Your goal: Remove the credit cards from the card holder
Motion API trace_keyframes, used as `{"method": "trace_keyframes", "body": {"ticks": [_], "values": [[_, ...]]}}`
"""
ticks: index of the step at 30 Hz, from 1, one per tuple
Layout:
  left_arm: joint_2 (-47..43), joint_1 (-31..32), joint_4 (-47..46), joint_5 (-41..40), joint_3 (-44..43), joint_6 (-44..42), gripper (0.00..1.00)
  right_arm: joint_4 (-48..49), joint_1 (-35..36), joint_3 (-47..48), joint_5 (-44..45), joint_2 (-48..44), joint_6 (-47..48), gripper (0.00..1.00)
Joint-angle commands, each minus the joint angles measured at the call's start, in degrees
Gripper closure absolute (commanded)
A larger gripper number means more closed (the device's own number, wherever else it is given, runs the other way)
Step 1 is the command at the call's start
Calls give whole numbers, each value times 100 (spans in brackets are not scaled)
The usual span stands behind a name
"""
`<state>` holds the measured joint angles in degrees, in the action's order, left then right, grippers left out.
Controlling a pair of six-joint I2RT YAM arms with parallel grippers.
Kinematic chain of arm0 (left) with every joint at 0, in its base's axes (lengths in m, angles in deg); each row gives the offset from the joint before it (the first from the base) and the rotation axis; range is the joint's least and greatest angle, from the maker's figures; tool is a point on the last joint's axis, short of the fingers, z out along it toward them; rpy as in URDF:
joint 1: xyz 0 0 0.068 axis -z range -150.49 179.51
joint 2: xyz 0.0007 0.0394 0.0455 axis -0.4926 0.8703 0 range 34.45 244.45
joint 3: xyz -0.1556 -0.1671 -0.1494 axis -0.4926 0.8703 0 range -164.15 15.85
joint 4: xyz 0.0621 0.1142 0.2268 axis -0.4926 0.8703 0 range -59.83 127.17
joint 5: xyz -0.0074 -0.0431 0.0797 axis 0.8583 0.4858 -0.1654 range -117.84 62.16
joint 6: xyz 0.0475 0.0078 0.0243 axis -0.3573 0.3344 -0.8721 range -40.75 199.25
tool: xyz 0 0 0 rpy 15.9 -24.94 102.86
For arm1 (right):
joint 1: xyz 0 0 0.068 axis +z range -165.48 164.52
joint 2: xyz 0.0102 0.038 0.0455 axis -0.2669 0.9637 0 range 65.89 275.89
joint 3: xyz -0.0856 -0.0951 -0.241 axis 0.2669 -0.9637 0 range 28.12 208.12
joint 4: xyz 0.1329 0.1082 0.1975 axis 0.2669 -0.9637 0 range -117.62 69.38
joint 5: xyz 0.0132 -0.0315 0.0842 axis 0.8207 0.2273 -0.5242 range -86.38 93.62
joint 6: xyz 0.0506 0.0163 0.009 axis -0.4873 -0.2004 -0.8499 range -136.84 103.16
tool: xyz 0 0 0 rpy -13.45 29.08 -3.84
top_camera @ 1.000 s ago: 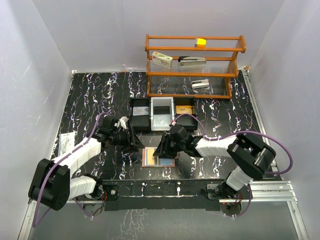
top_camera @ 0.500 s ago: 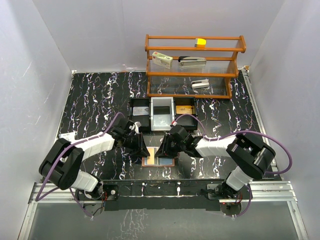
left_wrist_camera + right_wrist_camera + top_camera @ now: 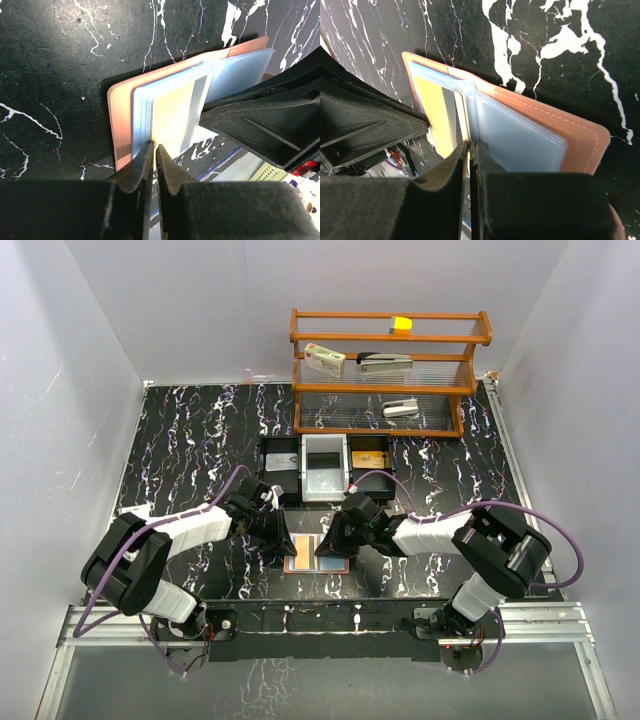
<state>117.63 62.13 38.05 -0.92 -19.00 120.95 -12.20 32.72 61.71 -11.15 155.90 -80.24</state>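
black marbled table | white walls | left end effector closed | right end effector closed

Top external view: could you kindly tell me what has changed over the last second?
The left arm swung right, bringing the left fingers to the left edge of the card holder. They and the right fingers closed at its inner sleeves. The right arm, card holder, trays and shelf barely moved.

The card holder is salmon-brown outside, pale blue inside; the table white-veined black.
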Motion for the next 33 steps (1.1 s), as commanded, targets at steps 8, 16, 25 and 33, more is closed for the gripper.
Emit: {"method": "trace_keyframes", "body": {"ticks": [8,16,25,33], "values": [[15,66,355,-453,32,-179,97,-100,8,-79,102,-248,156,100],[76,61,381,-433,-31,-213,99,-352,5,5,212,-240,231,93],[72,60,406,-378,-69,-240,100,-255,4,173,99,59,281,79],[58,64,568,-463,-158,-295,100,-606,5,240,259,-56,612,97]]}}
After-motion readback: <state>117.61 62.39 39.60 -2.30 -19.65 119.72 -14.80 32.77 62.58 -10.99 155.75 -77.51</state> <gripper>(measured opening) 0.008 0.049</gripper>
